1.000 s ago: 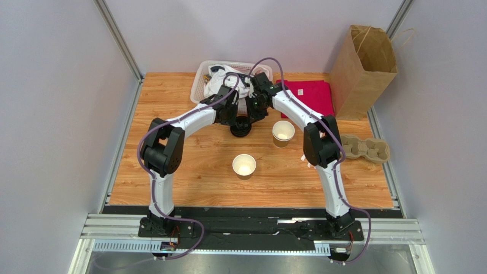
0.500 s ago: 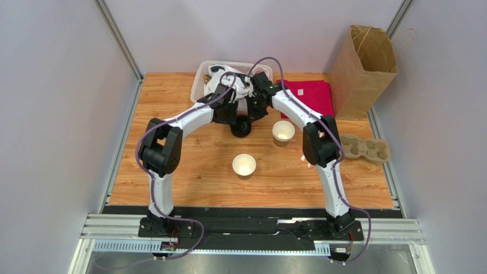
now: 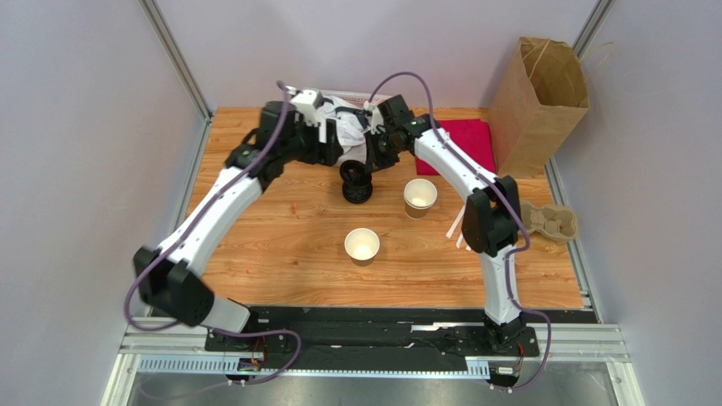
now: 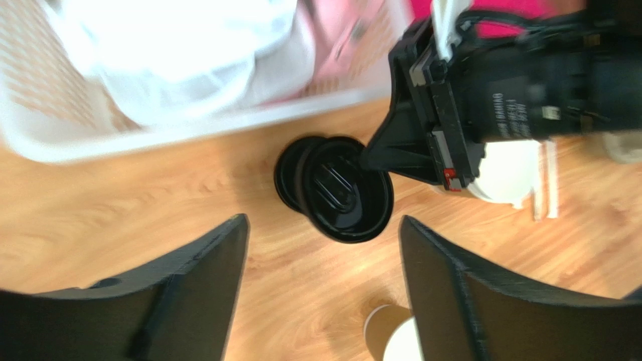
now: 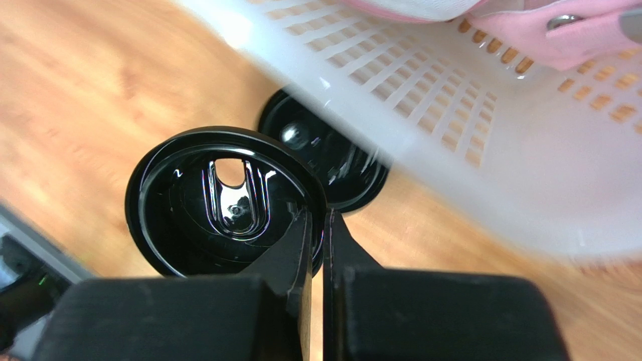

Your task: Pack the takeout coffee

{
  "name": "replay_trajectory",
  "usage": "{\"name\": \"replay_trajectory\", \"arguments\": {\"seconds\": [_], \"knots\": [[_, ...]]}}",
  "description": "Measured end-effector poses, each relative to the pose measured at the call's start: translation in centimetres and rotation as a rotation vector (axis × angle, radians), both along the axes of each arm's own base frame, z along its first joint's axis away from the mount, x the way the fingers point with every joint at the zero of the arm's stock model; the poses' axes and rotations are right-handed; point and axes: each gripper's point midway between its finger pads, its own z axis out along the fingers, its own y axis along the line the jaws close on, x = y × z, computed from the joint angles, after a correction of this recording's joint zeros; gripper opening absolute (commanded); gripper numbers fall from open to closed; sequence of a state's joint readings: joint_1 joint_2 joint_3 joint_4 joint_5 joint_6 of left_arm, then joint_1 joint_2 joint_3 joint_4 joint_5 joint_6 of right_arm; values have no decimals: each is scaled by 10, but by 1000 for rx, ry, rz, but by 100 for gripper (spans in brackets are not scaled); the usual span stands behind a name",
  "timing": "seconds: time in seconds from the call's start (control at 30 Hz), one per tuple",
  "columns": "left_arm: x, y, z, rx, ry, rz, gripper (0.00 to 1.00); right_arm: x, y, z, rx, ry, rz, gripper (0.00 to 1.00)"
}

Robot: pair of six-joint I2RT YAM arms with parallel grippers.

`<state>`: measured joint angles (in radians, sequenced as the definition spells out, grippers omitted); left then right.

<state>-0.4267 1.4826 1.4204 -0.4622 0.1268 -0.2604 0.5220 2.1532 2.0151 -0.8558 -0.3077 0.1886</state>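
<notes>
Your left arm (image 3: pixel 212 211) has swung wide since the earlier frame. Its elbow now sits low by the left edge and its wrist reaches in beside the white basket (image 3: pixel 298 114). From above, the right arm (image 3: pixel 453 165) stretches to the same spot, just over a dark stack of lids at the middle of the worktop (image 3: pixel 280 245). Neither coffee has a lid yet. The right-hand cup (image 3: pixel 420 194) and the middle cup (image 3: pixel 362 245) both stand upright and open, nearer the bases than the lids. The paper bag (image 3: pixel 538 97) and the pulp tray (image 3: pixel 547 222) wait off to the right.

On the left wrist camera, the left fingers (image 4: pixel 322 222) are spread wide with nothing between them. Beyond them the black lid (image 4: pixel 345 189) hangs tilted, overlapping a second lid (image 4: pixel 290 174) lying on the wood.

On the right wrist camera, the right fingers (image 5: pixel 316 226) are pressed together on the black lid's rim. They pinch it almost face-on, with its underside facing the lens. The second lid lies flat beneath the basket wall.

What counts next, as I judge it, is where the lid sits in relation to a cup. The right-hand cup lies toward the bases and to the right of your right fingers, and it's the closer mouth. The right arm already holds the lid and is the nearer arm. You'd have to bring the lid level before seating it.
</notes>
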Motion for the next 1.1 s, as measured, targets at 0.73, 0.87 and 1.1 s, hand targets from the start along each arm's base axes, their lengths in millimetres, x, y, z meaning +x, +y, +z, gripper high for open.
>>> {"name": "replay_trajectory", "arguments": {"seconds": [0.73, 0.87, 1.1], "knots": [[-237, 2, 91, 572, -1058, -1167, 97, -186, 1, 93, 289, 134, 488, 0], [-247, -14, 64, 651, -1077, -1340, 96, -219, 10, 88, 286, 189, 578, 0], [-250, -31, 31, 690, -1021, -1500, 90, -238, 15, 96, 318, 198, 650, 0]]}}
